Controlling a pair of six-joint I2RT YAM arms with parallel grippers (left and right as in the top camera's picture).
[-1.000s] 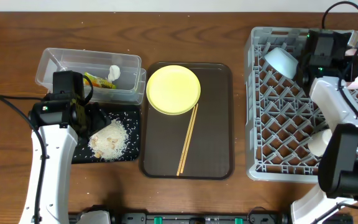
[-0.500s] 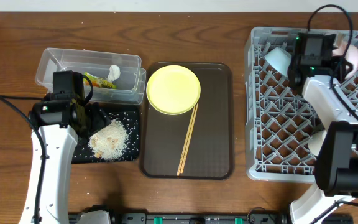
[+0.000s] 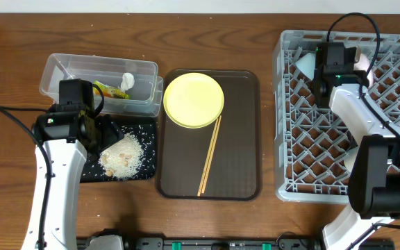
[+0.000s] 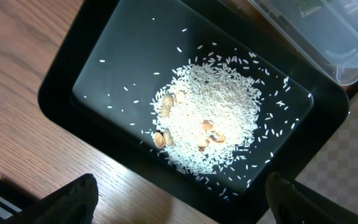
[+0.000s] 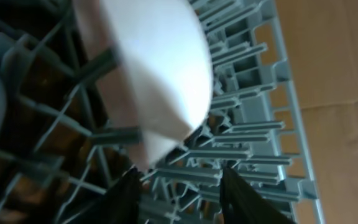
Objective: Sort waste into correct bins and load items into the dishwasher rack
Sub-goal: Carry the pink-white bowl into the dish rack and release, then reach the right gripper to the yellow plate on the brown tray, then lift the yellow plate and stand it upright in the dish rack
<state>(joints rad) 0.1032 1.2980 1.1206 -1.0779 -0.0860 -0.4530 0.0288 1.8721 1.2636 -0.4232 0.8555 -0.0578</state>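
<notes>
Left tool: I'm hovering it wide open over rice in black tray.
Clear tub: holding wrapper, tissue.
Brown tray: yellow plate, chopsticks waiting, unloaded.
Rack: white bowl sitting inside.
Right tool: jaws apart beside it, gripping nothing.

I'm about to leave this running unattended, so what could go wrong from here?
1. The pale bowl leans tilted on the rack pegs, close to the right gripper's open fingers; pulling away carelessly could knock it loose.
2. The chopsticks lie with their top ends at the plate's rim; lifting the plate might roll them.
</notes>
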